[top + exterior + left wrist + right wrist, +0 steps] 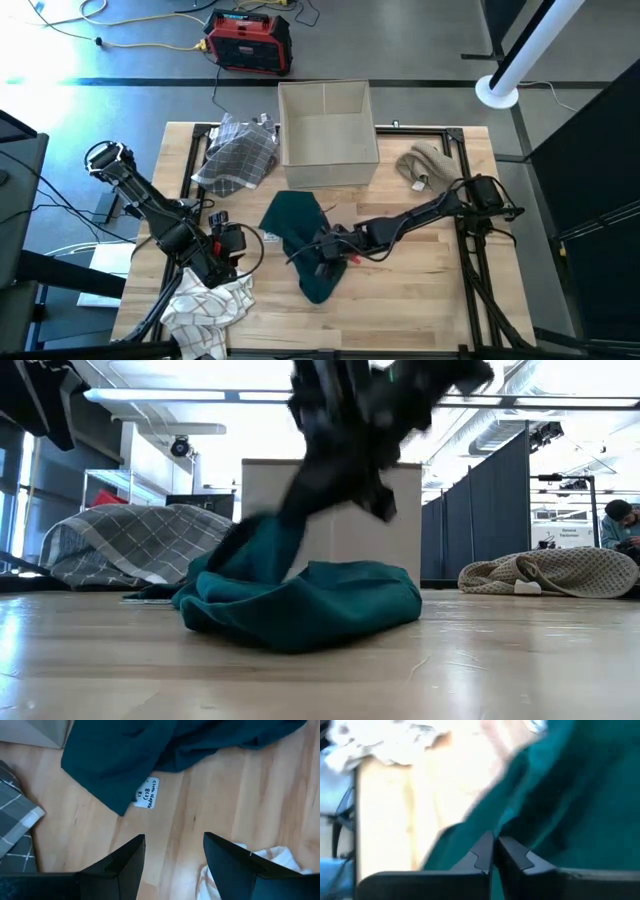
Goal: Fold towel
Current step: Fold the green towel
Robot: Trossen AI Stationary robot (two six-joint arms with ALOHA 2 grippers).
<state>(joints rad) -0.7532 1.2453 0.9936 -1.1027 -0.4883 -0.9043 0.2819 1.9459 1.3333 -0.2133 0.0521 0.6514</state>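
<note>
Right pincer pinching the teal towel mid-tabletop

Nearest, a white cloth (205,305) sits at the near left edge of the tabletop (420,300), with the left pincer (232,243) just beyond it, fingers (125,865) spread and holding nothing. At the centre, the right pincer (328,252) is clamped on the crumpled teal towel (300,240). Farther back stands a cardboard box (327,135), a grey checked cloth (238,152) to its left, a beige cloth (425,165) to its right.
</note>
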